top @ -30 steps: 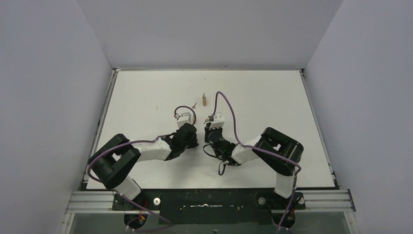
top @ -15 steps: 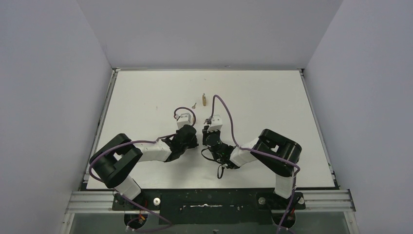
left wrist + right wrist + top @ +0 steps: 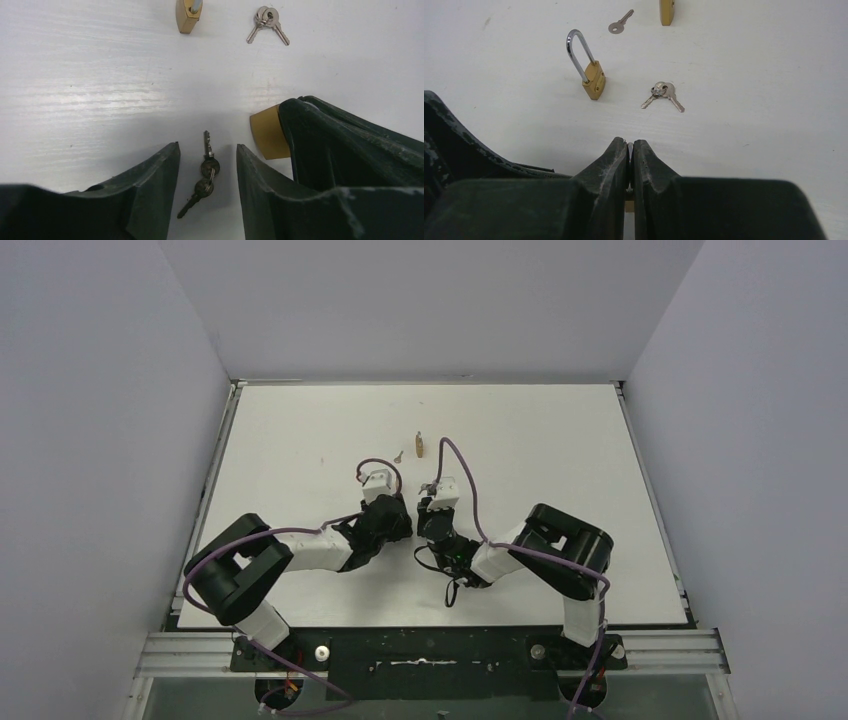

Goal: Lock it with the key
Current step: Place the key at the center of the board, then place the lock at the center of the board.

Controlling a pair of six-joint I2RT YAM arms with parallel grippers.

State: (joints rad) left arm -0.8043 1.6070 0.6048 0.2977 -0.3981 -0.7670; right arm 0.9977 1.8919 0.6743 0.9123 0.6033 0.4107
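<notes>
Left gripper (image 3: 206, 146) narrowly parted around a ringed pair of silver keys (image 3: 205, 172); right gripper (image 3: 630, 145) pinched shut on a small brass padlock (image 3: 267, 132).
The keys lie on the white table (image 3: 75, 75) just left of that padlock, touching neither finger; beyond it sit a second brass padlock (image 3: 189, 15) and another key pair (image 3: 267, 22).

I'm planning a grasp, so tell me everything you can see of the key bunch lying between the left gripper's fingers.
The key bunch is two small silvery metal keys joined on a ring, lying flat on the white table. One blade points away from the wrist camera, the other back and leftward. It sits in the gap of the open left gripper, with no clear contact with either finger. A brass padlock is held by the right gripper on its right.
</notes>
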